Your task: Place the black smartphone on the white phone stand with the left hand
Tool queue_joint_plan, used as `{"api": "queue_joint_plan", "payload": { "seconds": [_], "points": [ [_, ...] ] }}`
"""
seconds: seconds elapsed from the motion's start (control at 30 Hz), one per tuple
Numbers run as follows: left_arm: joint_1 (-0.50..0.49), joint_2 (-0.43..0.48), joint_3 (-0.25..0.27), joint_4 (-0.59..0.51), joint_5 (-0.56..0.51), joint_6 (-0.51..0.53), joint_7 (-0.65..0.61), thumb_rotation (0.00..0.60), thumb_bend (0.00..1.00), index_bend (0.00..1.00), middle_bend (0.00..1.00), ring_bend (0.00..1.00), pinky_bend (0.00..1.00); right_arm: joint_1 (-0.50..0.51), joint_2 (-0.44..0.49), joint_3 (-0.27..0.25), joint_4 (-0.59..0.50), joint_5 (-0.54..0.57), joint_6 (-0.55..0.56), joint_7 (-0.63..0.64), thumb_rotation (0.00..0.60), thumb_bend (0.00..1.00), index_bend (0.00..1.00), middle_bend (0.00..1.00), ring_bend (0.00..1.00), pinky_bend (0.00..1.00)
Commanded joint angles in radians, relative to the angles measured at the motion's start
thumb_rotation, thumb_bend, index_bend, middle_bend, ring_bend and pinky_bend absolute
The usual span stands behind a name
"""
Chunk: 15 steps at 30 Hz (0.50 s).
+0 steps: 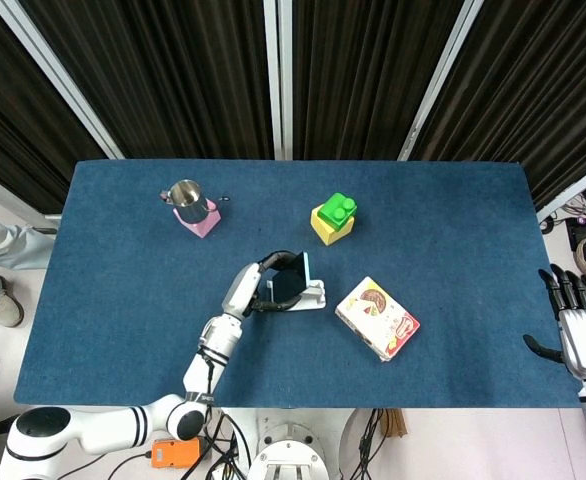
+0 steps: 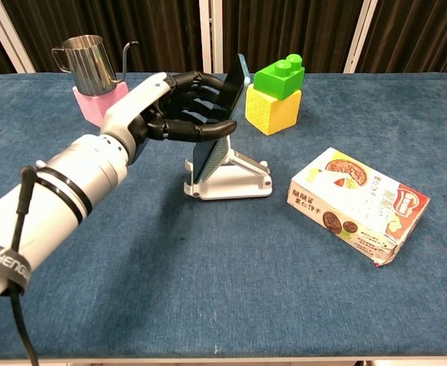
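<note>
My left hand (image 2: 179,109) (image 1: 264,286) grips the black smartphone (image 2: 217,131) (image 1: 289,284) by its side edges, fingers wrapped around it. The phone stands tilted, its lower edge down at the front of the white phone stand (image 2: 239,180) (image 1: 311,297), its back against the stand's sloped rest. Whether the phone bears its weight on the stand I cannot tell. My right hand (image 1: 579,325) hangs off the table's right edge with its fingers spread, holding nothing.
A snack box (image 2: 356,203) (image 1: 377,317) lies right of the stand. A green brick on a yellow block (image 2: 277,93) (image 1: 333,217) stands behind it. A steel pitcher on a pink base (image 2: 92,71) (image 1: 192,206) is at the back left.
</note>
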Motion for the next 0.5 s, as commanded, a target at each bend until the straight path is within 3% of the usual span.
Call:
{"api": "queue_joint_plan", "payload": {
  "seconds": [0.03, 0.5],
  "points": [
    [-0.005, -0.025, 0.011, 0.051, 0.027, 0.009, -0.018, 0.6, 0.21, 0.5, 0.56, 0.4, 0.34, -0.001, 0.0, 0.0, 0.001, 0.002, -0.001, 0.001, 0.6, 0.31, 0.0, 0.05, 0.0, 0.05],
    [-0.007, -0.047, 0.007, 0.094, 0.04, -0.001, -0.044, 0.6, 0.21, 0.5, 0.55, 0.39, 0.34, 0.0, -0.005, 0.002, 0.01, 0.005, -0.005, 0.007, 0.6, 0.31, 0.0, 0.05, 0.0, 0.05]
  ]
}}
